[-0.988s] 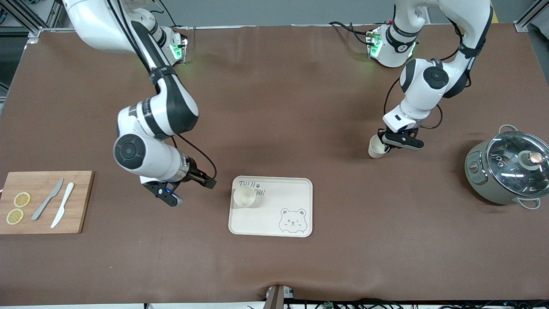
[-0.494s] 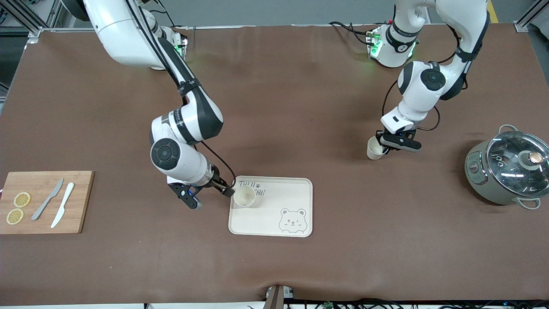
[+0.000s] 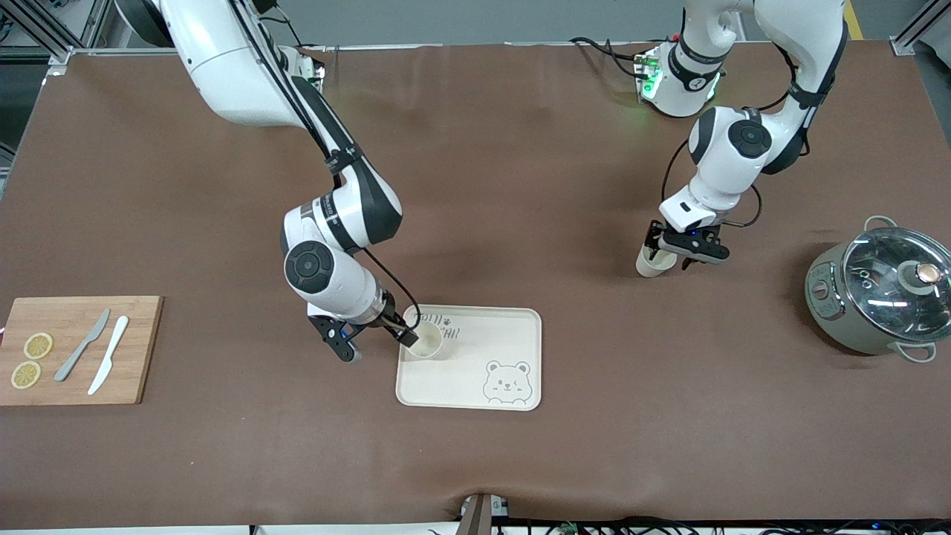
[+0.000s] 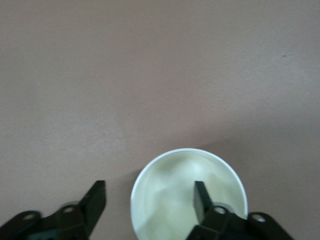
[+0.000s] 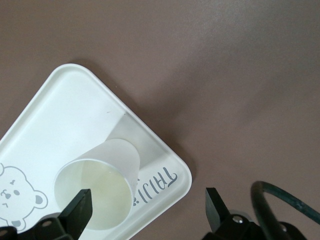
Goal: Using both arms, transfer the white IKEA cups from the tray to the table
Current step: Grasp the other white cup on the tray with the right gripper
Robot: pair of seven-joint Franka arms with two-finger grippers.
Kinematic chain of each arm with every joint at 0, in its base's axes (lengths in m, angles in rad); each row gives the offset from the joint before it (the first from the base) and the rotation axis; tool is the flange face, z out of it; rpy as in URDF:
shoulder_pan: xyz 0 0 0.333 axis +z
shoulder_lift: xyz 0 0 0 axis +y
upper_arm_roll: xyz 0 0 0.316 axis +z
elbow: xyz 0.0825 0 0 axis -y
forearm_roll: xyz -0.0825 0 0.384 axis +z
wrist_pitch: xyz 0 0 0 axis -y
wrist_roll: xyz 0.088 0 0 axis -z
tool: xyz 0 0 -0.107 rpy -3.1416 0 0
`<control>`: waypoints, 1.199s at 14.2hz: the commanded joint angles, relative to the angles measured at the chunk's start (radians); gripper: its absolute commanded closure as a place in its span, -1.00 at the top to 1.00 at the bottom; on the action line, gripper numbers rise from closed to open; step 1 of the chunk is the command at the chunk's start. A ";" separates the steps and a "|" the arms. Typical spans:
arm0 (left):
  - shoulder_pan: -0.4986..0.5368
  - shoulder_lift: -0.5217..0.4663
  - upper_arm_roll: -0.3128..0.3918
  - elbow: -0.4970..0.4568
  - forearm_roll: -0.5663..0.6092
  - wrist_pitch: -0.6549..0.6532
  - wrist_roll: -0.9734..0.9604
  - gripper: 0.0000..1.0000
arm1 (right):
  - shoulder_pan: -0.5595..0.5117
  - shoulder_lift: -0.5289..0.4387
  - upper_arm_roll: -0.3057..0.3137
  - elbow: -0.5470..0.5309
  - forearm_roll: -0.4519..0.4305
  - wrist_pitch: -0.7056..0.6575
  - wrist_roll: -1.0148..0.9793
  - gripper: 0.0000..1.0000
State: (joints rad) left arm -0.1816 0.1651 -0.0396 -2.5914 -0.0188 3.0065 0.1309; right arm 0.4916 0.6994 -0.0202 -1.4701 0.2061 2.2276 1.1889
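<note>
Left pincer (image 3: 672, 249) parted, one finger inside cream-white tumbler (image 3: 654, 261) set on brown table (image 3: 520, 186); right pincer (image 3: 380, 338) wide, straddling second tumbler (image 3: 426, 344) on cream bear tray (image 3: 505, 334) for grasp.

We see a grey floor strip (image 3: 475, 21) beyond the work surface. Aluminium frame posts (image 3: 44, 33) stand at both upper corners. Dark cables (image 3: 617, 526) trail along the lower edge. Green light glows (image 3: 646, 88) on a robot arm's base.
</note>
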 commanded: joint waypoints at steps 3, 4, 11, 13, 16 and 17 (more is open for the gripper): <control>0.031 -0.002 -0.020 0.016 -0.032 -0.001 0.053 0.75 | 0.021 0.063 -0.006 0.065 0.006 0.000 0.051 0.52; 0.030 -0.007 -0.022 0.028 -0.032 -0.027 0.053 0.96 | 0.025 0.074 -0.006 0.073 0.007 0.016 0.058 0.18; 0.025 -0.103 -0.037 0.132 -0.072 -0.303 0.052 1.00 | 0.050 0.091 -0.006 0.076 0.009 0.050 0.081 -0.88; 0.024 -0.151 -0.037 0.181 -0.096 -0.426 0.049 1.00 | 0.042 0.092 -0.006 0.074 0.007 0.050 0.074 -1.00; 0.024 -0.173 -0.036 0.278 -0.101 -0.578 0.023 1.00 | 0.038 0.085 -0.007 0.076 0.004 0.043 0.069 -1.00; 0.019 -0.167 -0.036 0.310 -0.101 -0.604 0.000 1.00 | 0.032 0.084 -0.007 0.077 0.004 0.040 0.069 -1.00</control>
State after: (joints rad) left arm -0.1646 -0.0022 -0.0649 -2.3379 -0.0950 2.4686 0.1503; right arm 0.5351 0.7759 -0.0302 -1.4209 0.2063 2.2846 1.2531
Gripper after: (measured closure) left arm 0.000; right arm 0.978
